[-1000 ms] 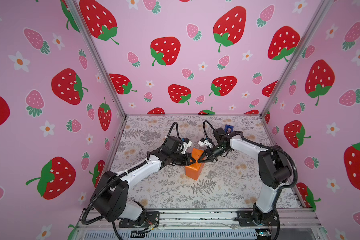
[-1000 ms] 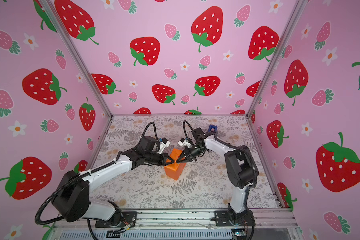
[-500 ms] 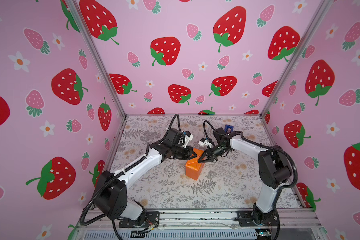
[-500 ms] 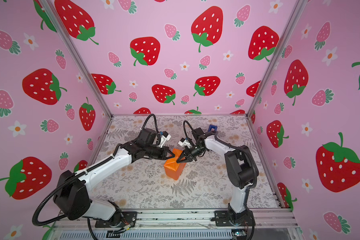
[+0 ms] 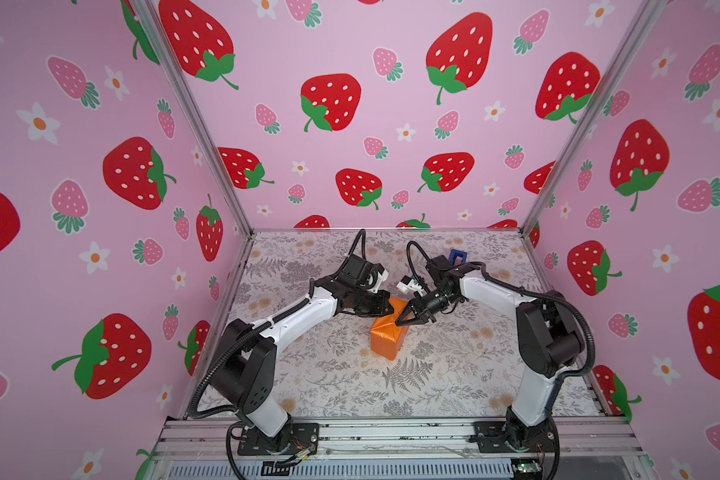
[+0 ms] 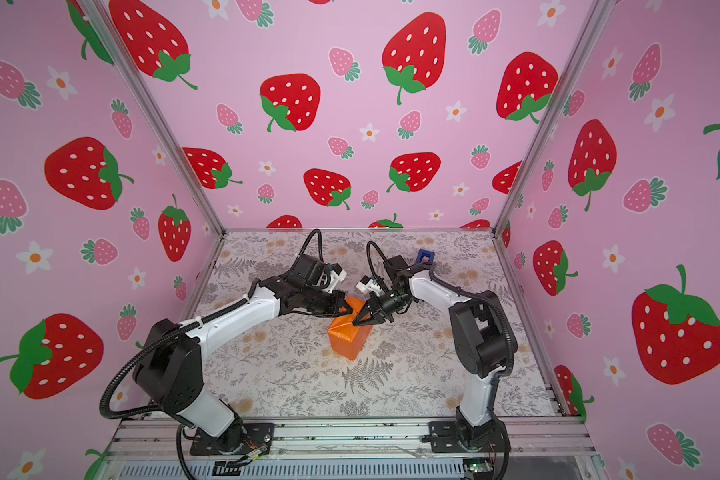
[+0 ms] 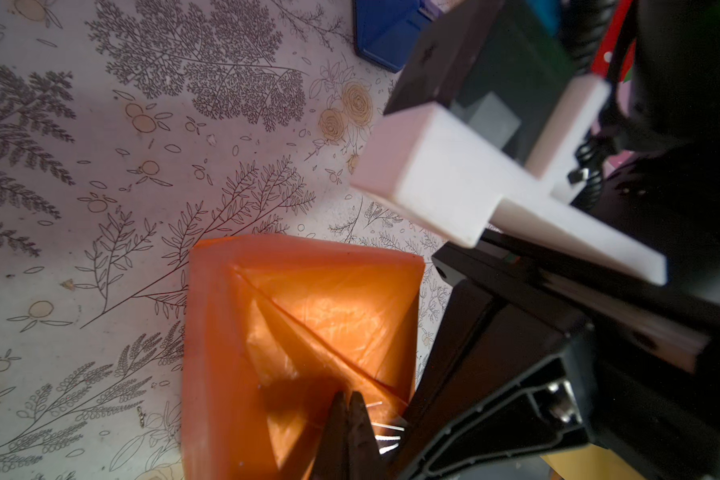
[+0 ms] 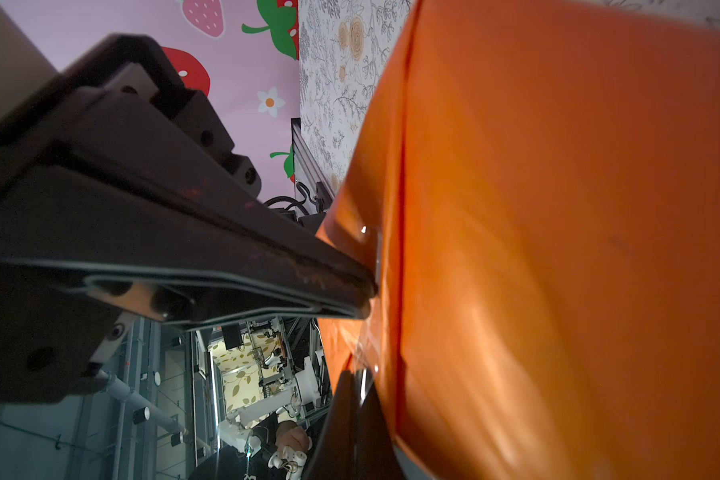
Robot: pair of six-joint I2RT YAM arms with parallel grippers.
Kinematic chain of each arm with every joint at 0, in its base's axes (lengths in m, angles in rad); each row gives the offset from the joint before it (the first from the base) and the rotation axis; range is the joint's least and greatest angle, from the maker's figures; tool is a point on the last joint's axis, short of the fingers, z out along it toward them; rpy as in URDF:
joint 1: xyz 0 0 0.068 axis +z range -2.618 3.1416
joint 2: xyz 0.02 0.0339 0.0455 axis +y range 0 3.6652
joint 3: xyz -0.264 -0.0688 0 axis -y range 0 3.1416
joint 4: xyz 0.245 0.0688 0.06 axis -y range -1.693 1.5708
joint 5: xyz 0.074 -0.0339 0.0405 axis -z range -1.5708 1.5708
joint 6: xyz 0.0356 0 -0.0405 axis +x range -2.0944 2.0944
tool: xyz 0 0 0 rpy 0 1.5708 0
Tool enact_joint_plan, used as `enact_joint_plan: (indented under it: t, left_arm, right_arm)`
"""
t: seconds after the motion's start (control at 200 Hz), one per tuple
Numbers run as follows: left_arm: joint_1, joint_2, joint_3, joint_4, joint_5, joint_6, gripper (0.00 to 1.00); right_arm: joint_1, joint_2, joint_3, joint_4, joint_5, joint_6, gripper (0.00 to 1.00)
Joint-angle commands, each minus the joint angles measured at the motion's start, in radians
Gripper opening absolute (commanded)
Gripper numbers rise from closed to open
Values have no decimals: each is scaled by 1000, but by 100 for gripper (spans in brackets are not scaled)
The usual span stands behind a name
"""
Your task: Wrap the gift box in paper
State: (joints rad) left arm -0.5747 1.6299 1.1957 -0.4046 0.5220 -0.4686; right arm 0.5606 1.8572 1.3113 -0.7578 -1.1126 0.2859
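Quick rundown of the setup: the tabletop has a pale covering printed with grey ferns and tan roses. It's boxed in on three sides by pink strawberry walls, with aluminium posts in the back corners. Both arm bases are bolted to a metal rail along the open front edge.

Space-wise it's pretty roomy. There's bare tabletop in front of the parcel and out to both sides, and nothing is close to the walls. The only other loose item is a blue tape dispenser near the back, behind the right arm's wrist and well apart from the parcel. It also shows in the left wrist view.

The paper is folded glossy-orange-side-out into a blocky parcel, sitting around the middle of the tabletop and a bit toward the front. The gift box is hidden inside it, with no black showing anywhere.

Both top views have the two arms meeting over the parcel's top. The left fingers are pinched shut, and the left wrist view puts their tip right on a diagonal fold of the paper. The right fingers are also closed. In the right wrist view their tip presses against the paper at a crease. I can't tell whether either pair actually has paper nipped between them. The two tips sit close together, left from the back-left and right from the right.
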Motion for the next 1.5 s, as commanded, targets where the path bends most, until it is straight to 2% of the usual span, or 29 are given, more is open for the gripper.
enact_joint_plan:
  t: [0.0, 0.055, 0.18, 0.445, 0.68, 0.84, 1.116, 1.321, 1.496]
  left_arm:
    - [-4, 21, -6, -20, -35, -5, 0]
    - [-4, 18, -18, -21, -44, -7, 0]
    - [-4, 16, -38, -26, -51, 1, 0]
    - [-5, 14, -51, -31, -53, 5, 0]
    - [-4, 18, -50, -25, -40, 5, 0]
    - [-4, 19, -56, -23, -34, 5, 0]
    - [-4, 9, -64, -22, -34, 4, 0]
    - [-4, 9, -67, -22, -34, 5, 0]
    - [-4, 3, -71, -28, -44, 9, 0]
  right_arm:
    - [0, -2, -26, -38, 71, -28, 0]
    - [-1, -11, -20, -51, 75, -30, 1]
    - [-1, -64, -28, -57, 79, -13, 12]
    - [-9, -205, -140, -56, 106, 42, 19]
    - [-42, -328, -111, -88, 274, 140, 21]
    - [-13, -315, -35, -24, 376, 227, 20]
    - [72, -208, 10, 187, 414, 377, 5]
    - [122, -118, 33, 207, 388, 370, 3]
    - [124, -167, -44, 149, 433, 347, 0]
